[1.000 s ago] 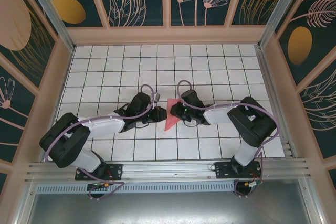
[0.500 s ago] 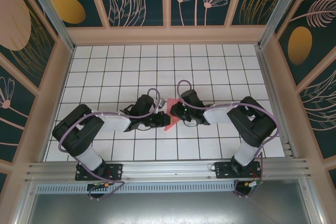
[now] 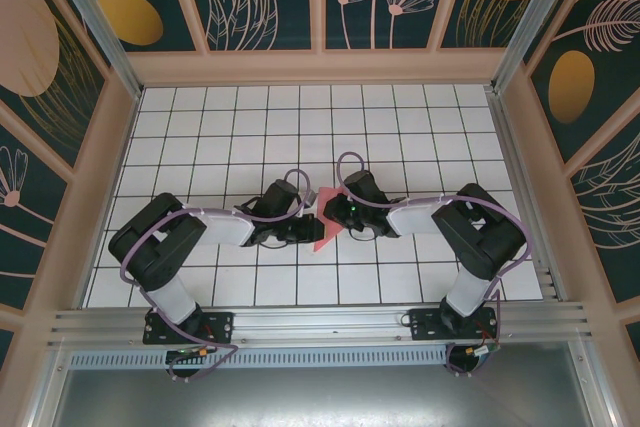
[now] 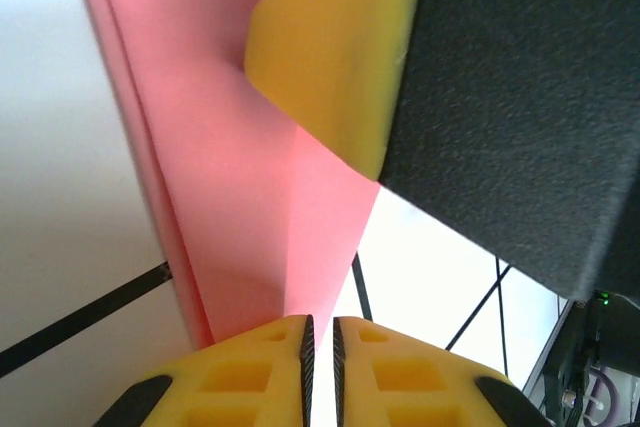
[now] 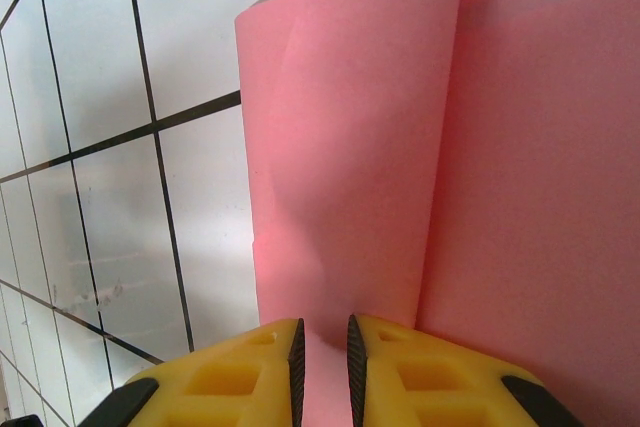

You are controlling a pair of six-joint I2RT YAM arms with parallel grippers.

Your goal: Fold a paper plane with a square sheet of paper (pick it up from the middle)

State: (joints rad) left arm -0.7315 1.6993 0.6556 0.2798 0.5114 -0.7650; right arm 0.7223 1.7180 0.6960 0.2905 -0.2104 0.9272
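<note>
The folded pink sheet point(image 3: 321, 236) is lying on the white grid table point(image 3: 250, 127), under two sets of fingertips that meet from opposite sides. Its long axis is seen from above to run from the near side to the far side, crosswise to both forearms, with its narrow end pointing toward the arm bases.

From the left gripper point(image 4: 320, 347) the sheet lies straight ahead. It lies on the table under the yellow fingertips, which are pressed almost together on its lower edge. A long crease can be followed away from those tips. Just beyond, on the right of that view, one yellow pad point(image 4: 330, 67) of the other arm is laid against the same sheet.

From the right gripper point(image 5: 320, 357) the sheet is likewise dead ahead. Pink paper is visible in the narrow gap between its fingertips, and the sheet is judged to be pressed down there, not pinched.

Neither arm is nearer, since both are touching. The coming fold is judged to depend on the crease lying between the two grippers.
</note>
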